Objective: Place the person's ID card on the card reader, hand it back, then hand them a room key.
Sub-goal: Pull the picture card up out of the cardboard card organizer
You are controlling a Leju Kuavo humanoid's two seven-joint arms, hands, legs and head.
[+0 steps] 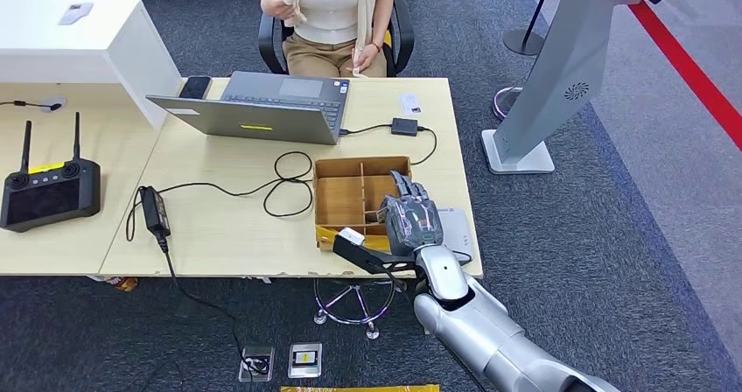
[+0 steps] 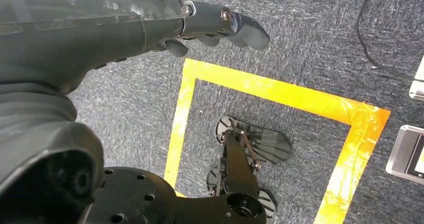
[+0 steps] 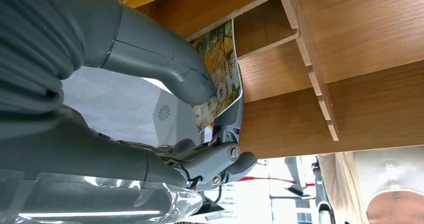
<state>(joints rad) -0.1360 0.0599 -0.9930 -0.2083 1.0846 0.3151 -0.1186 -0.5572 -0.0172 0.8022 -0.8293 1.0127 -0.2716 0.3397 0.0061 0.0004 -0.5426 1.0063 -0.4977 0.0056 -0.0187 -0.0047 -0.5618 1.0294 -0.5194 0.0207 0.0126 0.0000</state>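
room key (image 3: pixel 218 74): far end hidden by thumb | person (image 1: pixel 328 16): head cut off | card reader (image 1: pixel 455 226): partly hidden by right hand (image 1: pixel 409 217)

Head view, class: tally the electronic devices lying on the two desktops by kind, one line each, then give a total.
Laptop: 1
Phone: 1
Remote controller with antennas: 1
Power adapter brick: 1
Small black adapter box: 1
Grey card reader, beside the right hand: 1
Total: 6

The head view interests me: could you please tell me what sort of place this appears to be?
Probably a mock hotel reception desk in an office or lab. A seated person faces a wooden table with a laptop, and the right hand pinches a printed card at a wooden divided box.
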